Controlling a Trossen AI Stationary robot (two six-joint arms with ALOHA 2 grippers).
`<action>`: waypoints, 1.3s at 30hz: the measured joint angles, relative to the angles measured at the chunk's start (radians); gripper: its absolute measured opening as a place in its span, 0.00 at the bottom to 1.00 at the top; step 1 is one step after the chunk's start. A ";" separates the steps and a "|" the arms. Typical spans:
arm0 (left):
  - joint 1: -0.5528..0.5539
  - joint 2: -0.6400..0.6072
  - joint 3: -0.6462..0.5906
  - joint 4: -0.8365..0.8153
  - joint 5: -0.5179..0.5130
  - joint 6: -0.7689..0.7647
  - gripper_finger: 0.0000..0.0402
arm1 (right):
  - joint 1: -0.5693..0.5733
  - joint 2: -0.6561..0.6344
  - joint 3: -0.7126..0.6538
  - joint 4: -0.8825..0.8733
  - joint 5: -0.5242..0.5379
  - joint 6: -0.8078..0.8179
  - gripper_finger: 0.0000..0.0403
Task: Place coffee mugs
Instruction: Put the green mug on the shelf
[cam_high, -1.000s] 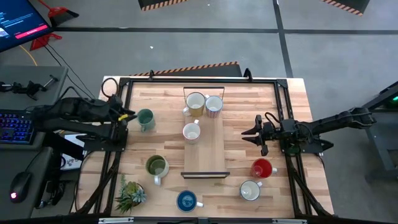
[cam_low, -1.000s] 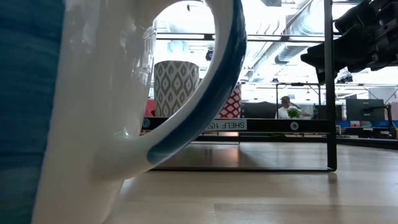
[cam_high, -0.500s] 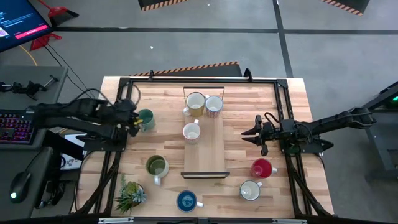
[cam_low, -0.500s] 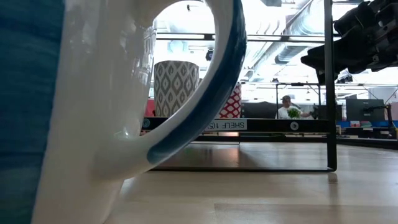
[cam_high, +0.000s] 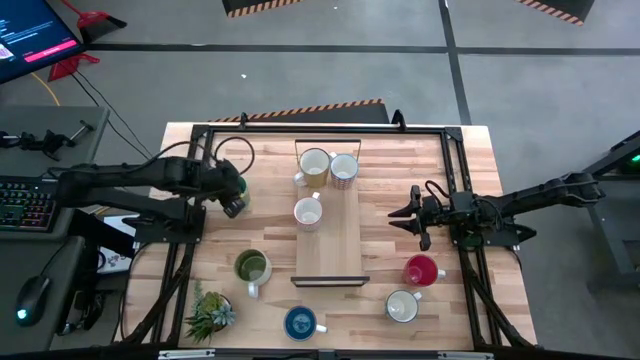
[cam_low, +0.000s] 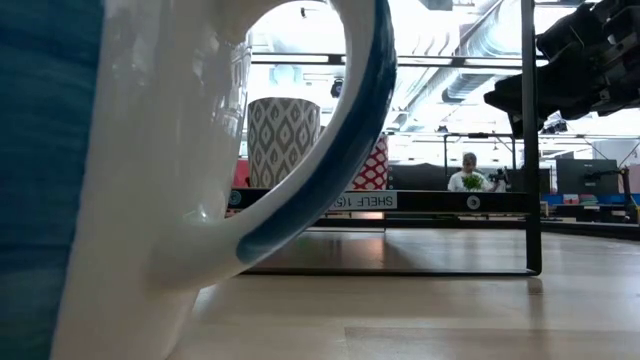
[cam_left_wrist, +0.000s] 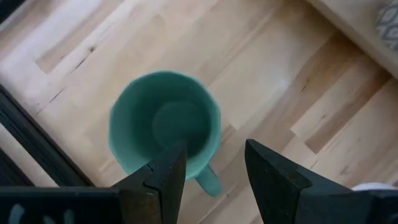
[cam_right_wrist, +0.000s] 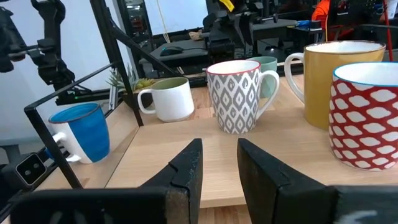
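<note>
- Clearly legible on the dark front rail of the shelf (cam_low: 430, 200) in the low view is a white label reading "SHELF 1(S"; the rest hides behind the blue mug's handle.
- Three mugs stand on the shelf's pale wooden board: a yellow mug (cam_high: 314, 165) and a red-patterned mug (cam_high: 344, 169) touching at the far end, and a grey diamond-patterned mug (cam_high: 308, 212) near the middle.
- On the butcher-block table (cam_high: 385, 230), the teal mug (cam_left_wrist: 165, 124) sits left of the shelf, round and glossy, its handle pointing toward the left wrist camera.
- Compared with a second ago, the left gripper (cam_left_wrist: 214, 171) has moved in from the table's left edge and now hangs directly over the teal mug, fingers partly open on either side of its handle, holding nothing.
- Meanwhile the right gripper (cam_high: 408, 217) has stayed put right of the shelf, fingers partly apart and empty.
- An olive mug (cam_high: 251, 268), blue mug (cam_high: 300, 322), white mug (cam_high: 402, 306) and red mug (cam_high: 421, 270) stand along the near side, unmoved.
- Beside the olive mug is a spiky potted plant (cam_high: 208, 312).
</note>
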 joint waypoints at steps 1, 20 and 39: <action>0.007 0.012 0.000 0.001 0.010 0.007 0.38 | 0.000 0.000 0.000 0.000 0.000 0.000 0.21; 0.163 0.227 0.000 0.075 0.152 0.191 0.38 | 0.000 0.000 0.000 -0.017 0.000 0.024 0.21; 0.226 0.451 0.000 0.179 0.251 0.314 0.38 | 0.000 0.000 0.000 -0.029 0.000 0.042 0.21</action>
